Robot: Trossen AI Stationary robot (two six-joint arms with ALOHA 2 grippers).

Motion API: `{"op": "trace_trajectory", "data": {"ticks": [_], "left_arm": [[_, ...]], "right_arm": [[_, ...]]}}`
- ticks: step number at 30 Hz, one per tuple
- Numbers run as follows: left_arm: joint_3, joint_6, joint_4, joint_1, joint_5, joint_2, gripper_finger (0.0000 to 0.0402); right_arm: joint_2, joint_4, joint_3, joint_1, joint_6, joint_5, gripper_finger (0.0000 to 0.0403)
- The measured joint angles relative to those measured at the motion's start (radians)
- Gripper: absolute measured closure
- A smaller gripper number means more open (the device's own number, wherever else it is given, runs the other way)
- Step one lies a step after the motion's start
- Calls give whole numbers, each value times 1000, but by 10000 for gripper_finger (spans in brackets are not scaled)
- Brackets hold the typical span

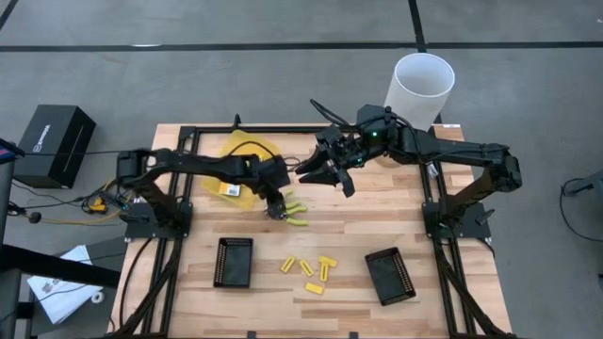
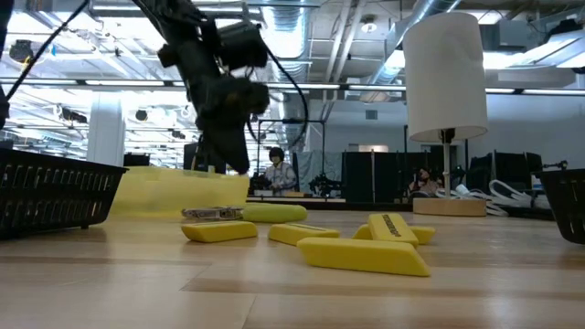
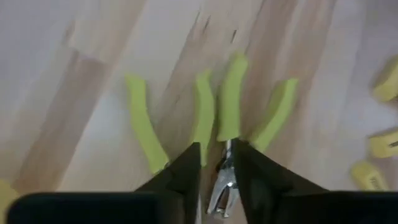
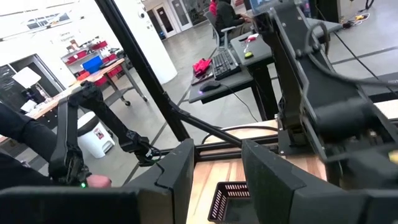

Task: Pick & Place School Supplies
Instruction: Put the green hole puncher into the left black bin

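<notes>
Nearest in the low view lie the yellow stubby pieces, scattered on the wooden worktop; from above they sit in a loose cluster between two black trays, one toward the left and one toward the right. Behind them are two plier-like tools with yellow-green handles, lying flat on the worktop near the middle. The left gripper is down over the tools' metal ends; in the left wrist view its two dark fingers stand slightly apart on either side of the metal jaws, with the four green handle limbs fanned out beyond them, and whether they actually touch the metal cannot be told. Just behind the left arm is a translucent yellow container with a yellow-orange packet at its near edge. The right gripper hangs raised above the worktop's far middle, its fingers parted and holding nothing. A white cylinder stands by the far right corner.
</notes>
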Motion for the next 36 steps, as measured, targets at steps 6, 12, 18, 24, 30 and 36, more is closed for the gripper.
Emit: {"op": "trace_trajectory", "data": {"ticks": [6, 12, 18, 24, 30, 36], "left_arm": [[0, -38, -1, 34, -32, 74, 264], [0, -34, 2, 69, -41, 76, 261], [0, -21, 23, 78, -12, 76, 275], [0, -5, 39, 78, -14, 77, 285], [0, 16, 45, 84, -46, 77, 288], [0, 18, 47, 92, -20, 82, 284]], "right_arm": [[0, 0, 0, 2, 11, 0, 274], [0, 0, 0, 1, 11, 0, 274], [0, 1, 0, 1, 10, 0, 274], [0, 1, 0, 0, 5, 0, 274], [0, 1, 0, 0, -1, -13, 274], [0, 1, 0, 0, -1, -14, 274]]}}
